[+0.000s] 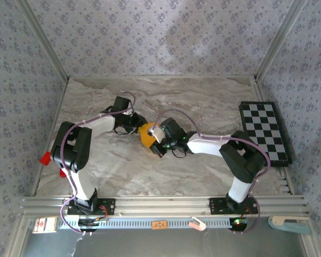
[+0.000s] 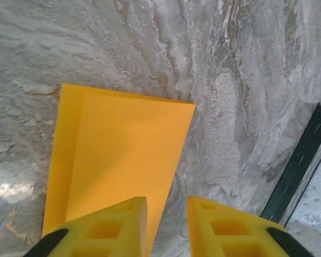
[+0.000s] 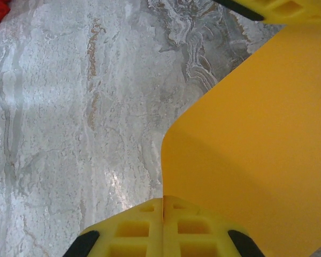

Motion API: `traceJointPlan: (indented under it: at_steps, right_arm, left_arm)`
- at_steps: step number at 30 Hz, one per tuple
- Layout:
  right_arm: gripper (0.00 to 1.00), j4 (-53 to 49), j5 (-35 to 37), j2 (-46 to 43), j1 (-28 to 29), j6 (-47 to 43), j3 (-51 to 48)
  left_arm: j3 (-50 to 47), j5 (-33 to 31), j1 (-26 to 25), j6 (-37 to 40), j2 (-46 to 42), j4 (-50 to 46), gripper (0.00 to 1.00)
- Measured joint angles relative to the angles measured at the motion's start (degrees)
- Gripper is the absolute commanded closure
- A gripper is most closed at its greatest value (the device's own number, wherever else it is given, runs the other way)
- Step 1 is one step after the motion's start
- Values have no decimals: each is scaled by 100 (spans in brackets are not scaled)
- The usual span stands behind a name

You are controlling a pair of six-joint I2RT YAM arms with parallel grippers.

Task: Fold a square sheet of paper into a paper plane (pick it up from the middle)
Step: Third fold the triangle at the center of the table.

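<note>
Positions are all given off the checkerboard (image 1: 265,131), which lies flat at the right edge of the table (image 1: 203,101).

Red blocks (image 1: 45,157): as far left of the checkerboard as the table goes, at the opposite edge, beside the left arm's elbow.

Left gripper (image 1: 139,124): well left of the checkerboard, about mid-table, at the far-left side of the sheet. In the left wrist view (image 2: 167,201) I see the jaws standing apart with marble showing in the gap, so it's released and pinching nothing. One finger (image 2: 112,227) overlaps the sheet's near edge. I can't tell if it's touching.

Sheet of paper (image 1: 145,135): orange-yellow, left of the checkerboard at roughly mid-table, between the two grippers. It's already folded. The left wrist view (image 2: 123,155) shows an upper layer over a lower one, with a narrow strip of the lower layer exposed along one side. In the right wrist view (image 3: 257,139) it curves up toward the fingers.

Right gripper (image 1: 156,143): on the checkerboard side of the sheet, at its near-right edge. Its fingertips (image 3: 163,201) are pressed together with no gap, and the sheet's edge runs straight into the seam. I read that as clamped on the paper.

The checkerboard is well apart from the sheet and both grippers.
</note>
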Motion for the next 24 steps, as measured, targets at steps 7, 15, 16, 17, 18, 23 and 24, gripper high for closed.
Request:
traceJointPlan:
  at_steps: [7, 15, 16, 17, 18, 23, 24]
  right_arm:
    - [95, 2, -26, 0, -13, 83, -4]
    - [94, 0, 92, 4, -129, 289, -4]
    - [94, -4, 140, 13, -138, 315, -2]
    - [94, -9, 197, 26, -142, 332, 2]
    - [94, -26, 273, 50, -142, 339, 11]
    - [94, -219, 691, 243, -142, 439, 142]
    - [94, -260, 782, 280, -142, 461, 173]
  left_arm:
    - [153, -39, -66, 229, 527, -245, 85]
    - [535, -138, -149, 546, 852, -713, 88]
    - [564, -136, -162, 575, 887, -754, 88]
    - [586, -136, -170, 603, 907, -782, 88]
    - [621, -136, -173, 629, 918, -811, 89]
    - [713, -136, -186, 739, 964, -925, 89]
    - [730, -138, -190, 769, 970, -949, 89]
